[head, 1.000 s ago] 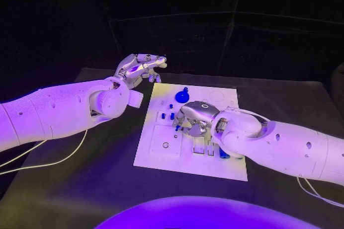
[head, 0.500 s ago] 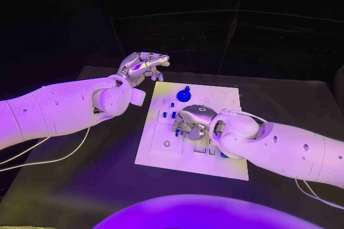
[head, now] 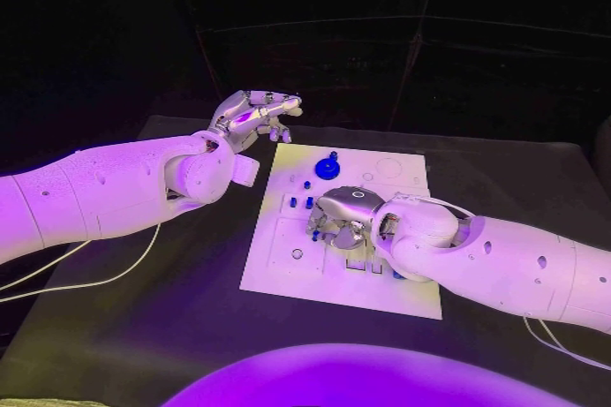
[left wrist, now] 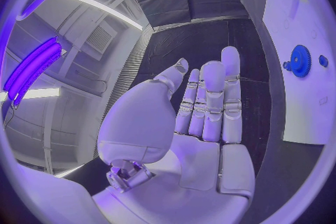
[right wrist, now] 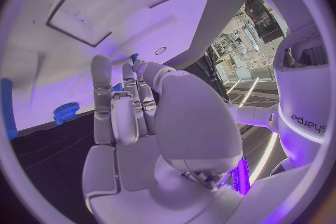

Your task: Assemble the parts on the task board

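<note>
The white rectangular task board [head: 287, 270] lay mid-frame; the right hand [head: 342, 214] hovered over its centre, fingers curled down, perhaps pinching a small blue part. The left hand [head: 255, 114], upper left, was empty.

Black table [head: 153, 319] under board; white cable [head: 77, 288] lying across it.

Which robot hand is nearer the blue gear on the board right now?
Right, narrowly. The right robot hand is over the task board, just on the robot's side of the blue gear. The left robot hand hangs off the board past its far-left corner.
</note>
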Motion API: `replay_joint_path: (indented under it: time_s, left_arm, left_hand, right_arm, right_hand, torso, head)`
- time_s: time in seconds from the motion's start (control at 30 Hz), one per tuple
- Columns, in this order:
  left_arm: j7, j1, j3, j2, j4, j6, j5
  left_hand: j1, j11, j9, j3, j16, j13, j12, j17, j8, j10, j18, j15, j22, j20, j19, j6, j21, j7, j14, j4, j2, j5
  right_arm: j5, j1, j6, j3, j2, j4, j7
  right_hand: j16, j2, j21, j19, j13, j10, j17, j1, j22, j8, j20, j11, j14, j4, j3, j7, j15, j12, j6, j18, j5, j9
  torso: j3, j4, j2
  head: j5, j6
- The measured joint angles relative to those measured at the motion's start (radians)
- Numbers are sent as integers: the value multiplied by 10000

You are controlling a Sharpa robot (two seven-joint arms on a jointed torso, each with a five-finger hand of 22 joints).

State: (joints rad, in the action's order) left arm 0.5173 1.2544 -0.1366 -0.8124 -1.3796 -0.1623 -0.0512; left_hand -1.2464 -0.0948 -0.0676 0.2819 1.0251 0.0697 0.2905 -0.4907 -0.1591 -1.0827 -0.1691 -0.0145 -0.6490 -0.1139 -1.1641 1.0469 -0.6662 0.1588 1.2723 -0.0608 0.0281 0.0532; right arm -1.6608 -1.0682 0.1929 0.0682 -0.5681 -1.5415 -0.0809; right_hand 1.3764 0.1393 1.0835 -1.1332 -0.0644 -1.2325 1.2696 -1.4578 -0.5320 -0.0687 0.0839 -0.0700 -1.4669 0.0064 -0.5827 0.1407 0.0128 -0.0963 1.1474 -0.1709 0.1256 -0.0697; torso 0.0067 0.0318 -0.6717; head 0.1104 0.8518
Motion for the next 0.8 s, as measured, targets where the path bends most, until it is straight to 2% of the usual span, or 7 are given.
replay_joint_path:
  time_s: [0.23,0.27,0.33,0.4,0.53,0.8]
  left_arm:
    - [-12,0,0,0,12,9,-1]
    - [-13,0,0,0,14,10,-1]
    - [-17,0,0,0,17,12,-1]
    - [-21,0,0,0,17,14,-1]
    - [-30,0,0,-2,20,17,-2]
    - [-46,0,0,-12,33,24,-2]
  left_hand:
    - [0,-1,-1,0,0,0,0,0,0,0,0,0,-1,0,0,0,0,0,0,0,0,0]
    - [0,0,-1,0,0,0,0,0,0,0,0,0,-1,0,0,0,0,0,0,0,0,0]
    - [0,0,-1,0,0,0,0,0,0,0,0,0,-1,0,0,0,0,0,0,0,0,0]
    - [0,0,-1,0,0,1,0,-1,0,0,0,0,-1,0,0,0,0,0,0,0,0,0]
    - [0,0,-1,0,1,1,0,34,0,0,0,0,11,0,0,-37,48,37,0,0,0,0]
    - [0,0,-2,0,1,1,0,46,0,0,0,0,11,0,0,-37,71,37,0,0,0,0]
  right_arm:
    - [-170,5,7,1,32,-4,-40]
    - [-190,6,5,1,41,-5,-43]
    - [-232,8,-14,2,60,-5,-49]
    - [-264,13,-61,8,82,-5,-54]
    - [-312,31,-183,31,97,18,-81]
    - [-364,16,-237,29,84,22,-131]
  right_hand:
    - [0,51,0,5,-8,23,-5,55,16,1,6,-23,0,-2,2,-7,0,13,-7,-1,0,5]
    - [0,12,0,36,-19,36,-14,99,23,1,37,-36,0,-40,40,31,0,16,-46,-1,1,8]
    - [0,99,0,78,-19,123,-48,271,75,1,78,-116,1,-87,85,73,-1,120,-88,0,84,14]
    - [0,222,-2,146,11,424,-101,486,175,39,146,-160,16,-80,200,162,-97,261,-208,0,217,15]
    - [0,371,-117,215,29,826,-168,743,364,39,216,-285,39,-77,419,187,-150,307,-349,-1,314,28]
    - [0,353,-117,252,33,931,-167,802,380,39,252,-318,1,-77,474,222,-183,307,-385,-1,351,28]
  torso:
    - [1,4,4]
    - [1,5,4]
    - [0,6,4]
    - [-1,6,4]
    - [-3,6,4]
    - [-4,6,4]
  head:
    - [2,8]
    - [2,8]
    - [3,8]
    - [3,15]
    - [9,29]
    - [13,55]
